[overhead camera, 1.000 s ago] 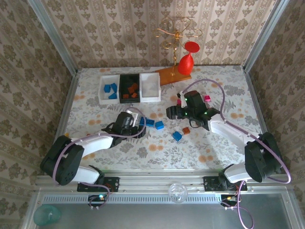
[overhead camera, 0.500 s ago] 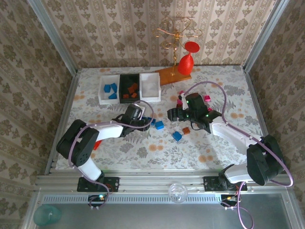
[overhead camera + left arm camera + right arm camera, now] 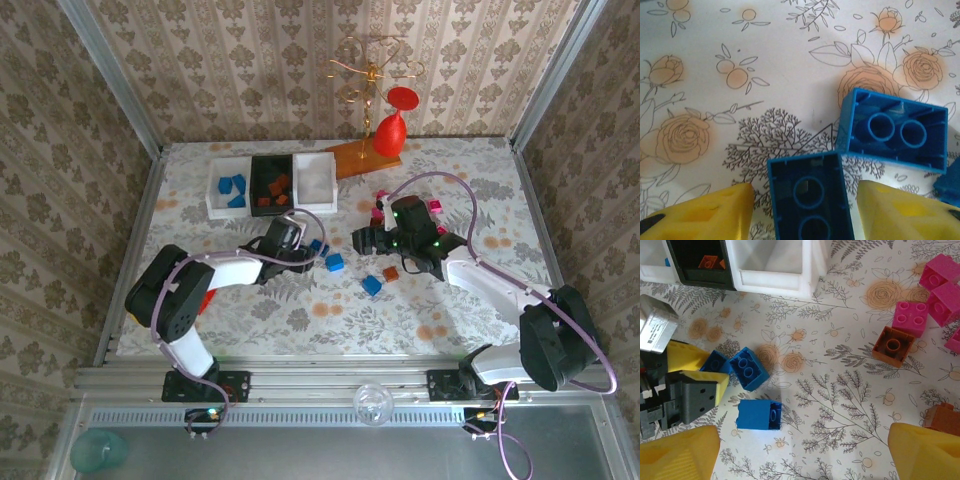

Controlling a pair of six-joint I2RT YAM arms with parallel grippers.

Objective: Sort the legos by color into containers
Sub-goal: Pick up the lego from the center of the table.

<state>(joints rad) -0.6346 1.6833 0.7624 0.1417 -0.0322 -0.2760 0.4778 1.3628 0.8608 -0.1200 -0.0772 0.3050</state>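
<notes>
Down on the floral table (image 3: 480, 180), 1 blue lego (image 3: 810, 197) is straddled, not quite touched, by the left gripper (image 3: 805, 200) with narrowly parted jaws, while the right gripper (image 3: 804, 435) is held wide open above scattered legos (image 3: 758, 414) near the 3 containers (image 3: 315, 207).

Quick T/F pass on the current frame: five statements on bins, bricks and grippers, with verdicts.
1. The right-hand white bin is empty. True.
2. The black bin holds blue pieces. False: it holds brown-orange bricks; the binned blue bricks sit in the left white bin.
3. The left gripper has its jaws either side of a blue brick on the table. True.
4. The right gripper is shut on a pink piece. False: its jaws stand wide open with nothing between them.
5. Pink bricks lie loose on the table. True.
</notes>
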